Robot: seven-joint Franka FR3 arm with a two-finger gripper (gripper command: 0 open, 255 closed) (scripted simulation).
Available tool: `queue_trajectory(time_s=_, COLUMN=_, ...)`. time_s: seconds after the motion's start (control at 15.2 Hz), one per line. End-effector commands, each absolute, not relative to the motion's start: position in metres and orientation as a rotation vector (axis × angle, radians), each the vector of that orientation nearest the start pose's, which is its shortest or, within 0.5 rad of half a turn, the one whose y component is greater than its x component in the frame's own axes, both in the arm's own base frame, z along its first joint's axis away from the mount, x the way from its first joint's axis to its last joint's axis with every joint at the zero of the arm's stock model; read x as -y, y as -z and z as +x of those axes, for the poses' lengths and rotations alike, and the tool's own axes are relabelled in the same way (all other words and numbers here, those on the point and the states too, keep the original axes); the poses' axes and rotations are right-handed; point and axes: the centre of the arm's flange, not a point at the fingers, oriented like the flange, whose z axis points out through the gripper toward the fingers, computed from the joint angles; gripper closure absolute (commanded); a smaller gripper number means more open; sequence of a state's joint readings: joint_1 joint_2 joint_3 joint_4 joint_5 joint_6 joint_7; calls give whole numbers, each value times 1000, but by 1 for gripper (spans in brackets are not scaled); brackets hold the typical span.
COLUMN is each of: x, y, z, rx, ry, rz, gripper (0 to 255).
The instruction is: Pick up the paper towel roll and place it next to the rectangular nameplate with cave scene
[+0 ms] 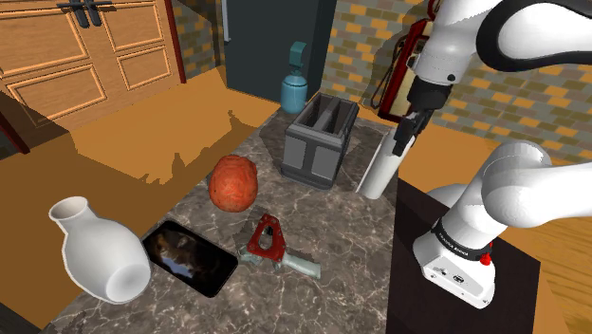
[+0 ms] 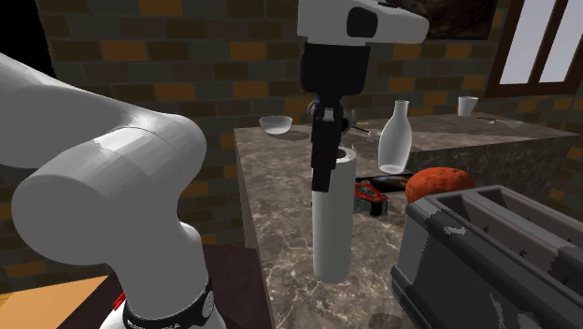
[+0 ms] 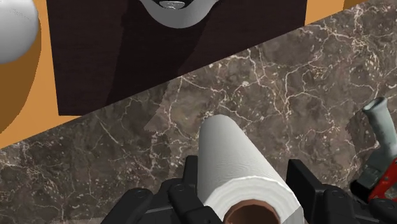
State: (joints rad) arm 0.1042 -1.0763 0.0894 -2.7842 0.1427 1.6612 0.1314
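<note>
The white paper towel roll [image 1: 379,173] stands upright on the dark marble counter [image 1: 323,228], near the edge by my stand. My black gripper [image 1: 404,140] is at its top end, one finger on each side, clasping it. In the second exterior view one finger [image 2: 324,154] overlaps the upper part of the roll [image 2: 332,229], whose base appears to rest on the counter. In the wrist view the roll [image 3: 230,156] runs between the fingers of my gripper [image 3: 245,188], brown core toward the camera. The black nameplate with the cave scene [image 1: 189,256] lies flat at the counter's near left.
A grey toaster [image 1: 320,142] stands just left of the roll. A red-orange lump [image 1: 233,182] and a red tape dispenser [image 1: 270,243] lie between toaster and nameplate, and a white vase is left of the nameplate. My dark stand [image 1: 455,285] borders the counter on the right.
</note>
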Motion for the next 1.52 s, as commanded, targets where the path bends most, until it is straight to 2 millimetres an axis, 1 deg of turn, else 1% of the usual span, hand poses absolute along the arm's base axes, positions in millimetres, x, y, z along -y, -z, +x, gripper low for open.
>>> queue_trajectory(time_s=0.0, x=-60, y=-484, z=229, rx=-4, ry=-86, rz=-3085, gripper=255)
queue_trajectory(time_s=1.45, x=-60, y=-600, z=229, rx=-4, ry=-86, rz=-3085, gripper=255)
